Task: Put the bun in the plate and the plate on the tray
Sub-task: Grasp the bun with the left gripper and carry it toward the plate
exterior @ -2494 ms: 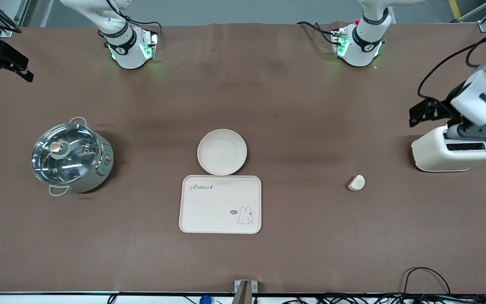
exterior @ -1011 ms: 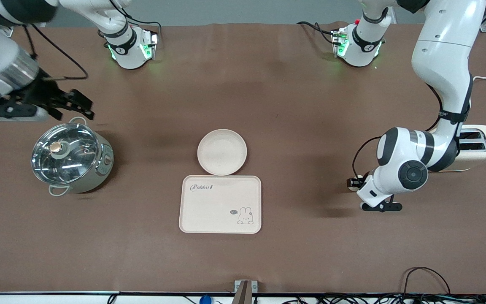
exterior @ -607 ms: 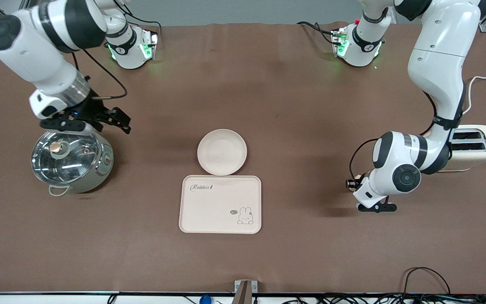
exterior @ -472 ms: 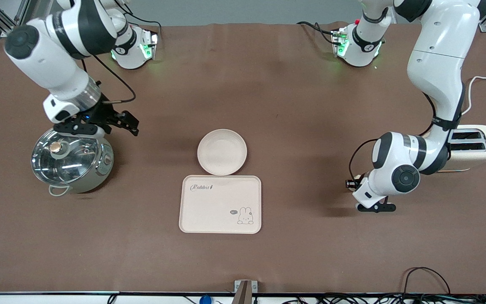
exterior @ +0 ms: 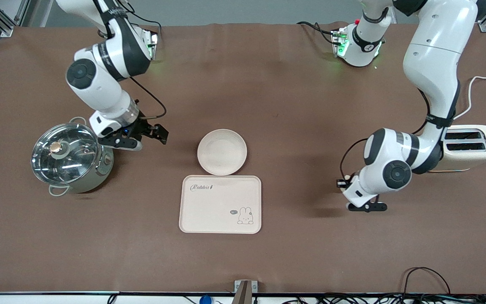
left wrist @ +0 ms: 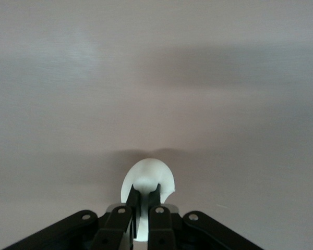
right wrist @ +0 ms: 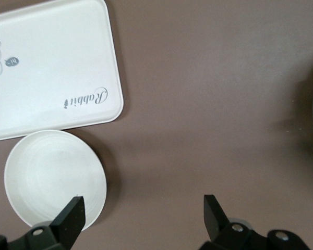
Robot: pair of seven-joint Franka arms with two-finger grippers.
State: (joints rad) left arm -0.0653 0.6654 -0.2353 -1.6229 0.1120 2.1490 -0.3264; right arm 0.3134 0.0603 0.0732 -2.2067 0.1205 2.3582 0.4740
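While both arms reach over a brown table (exterior: 293, 105), 2 grippers work at its 2 ends. The pot (exterior: 71, 157), with a glass lid, sits toward the right arm's end. The toaster (exterior: 471, 147), cream with 2 slots, sits toward the left arm's end. The tray (exterior: 220, 204) lies mid-table, nearest the front camera, lettering and rabbit drawing showing. The plate (exterior: 222, 152) lies just beside the tray, farther from the camera, its rim touching or almost touching the tray's edge. The right gripper (exterior: 144, 136) hangs over bare table between pot and plate, fingers (right wrist: 73, 214) spread wide apart with nothing between them. The left gripper (exterior: 343, 186) is low over the table near the toaster, fingers (left wrist: 131, 200) pressed onto the bun (left wrist: 147, 179), pinching it.
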